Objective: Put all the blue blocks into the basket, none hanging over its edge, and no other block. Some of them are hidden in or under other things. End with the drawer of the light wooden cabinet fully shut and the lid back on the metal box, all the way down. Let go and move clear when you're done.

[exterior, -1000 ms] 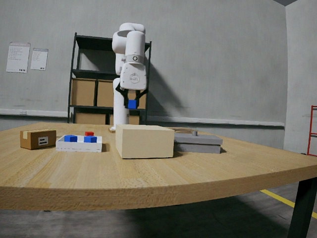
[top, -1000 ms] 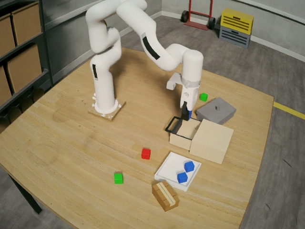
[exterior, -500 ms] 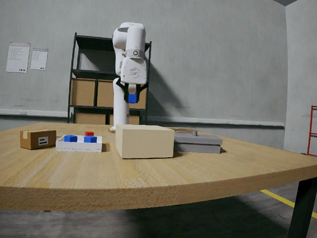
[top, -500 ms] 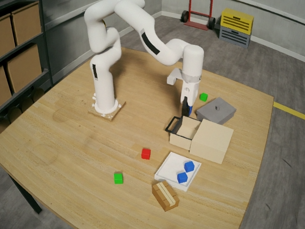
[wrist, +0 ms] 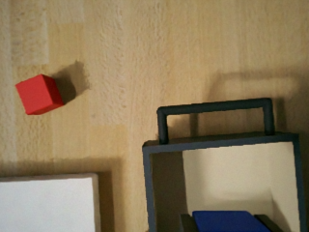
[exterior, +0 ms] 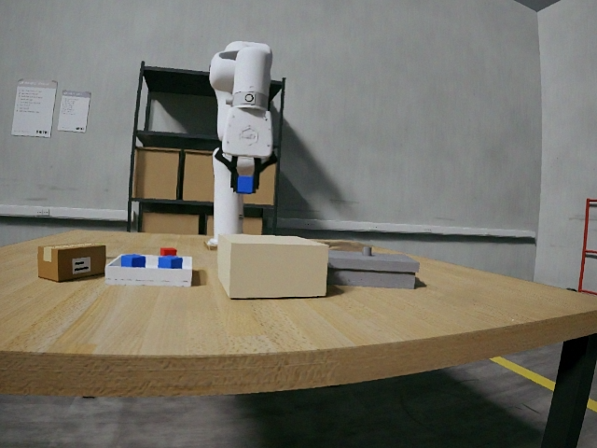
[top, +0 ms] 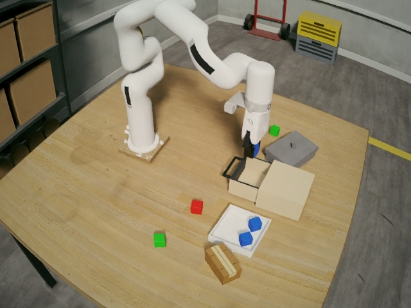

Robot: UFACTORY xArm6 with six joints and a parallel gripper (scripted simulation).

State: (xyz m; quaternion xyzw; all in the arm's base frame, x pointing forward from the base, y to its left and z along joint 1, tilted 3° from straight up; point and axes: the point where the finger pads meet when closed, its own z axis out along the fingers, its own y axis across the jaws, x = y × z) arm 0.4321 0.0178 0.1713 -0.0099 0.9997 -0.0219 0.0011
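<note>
The jaws [top: 251,151] [exterior: 246,185] gripped a smooth blue cube [top: 255,149] [exterior: 245,184] [wrist: 229,221] above the pale, boxy cabinet's [top: 286,188] [exterior: 277,267] open, dark-rimmed drawer [top: 243,191] [wrist: 222,141]. Beside the cabinet, two blue blocks [top: 255,224] [top: 245,239] [exterior: 132,260] [exterior: 170,261] lay in the shallow white basket [top: 220,220] [exterior: 148,276] [wrist: 48,205]; on its other side sat the lidded, grey metal box [top: 291,149] [exterior: 373,270].

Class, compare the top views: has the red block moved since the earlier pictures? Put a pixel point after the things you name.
No. The red block [top: 196,206] [exterior: 168,251] [wrist: 40,95] lies at the same spot on the table, just left of the white tray [top: 220,220] [exterior: 148,276] [wrist: 48,205] in the top view.
</note>
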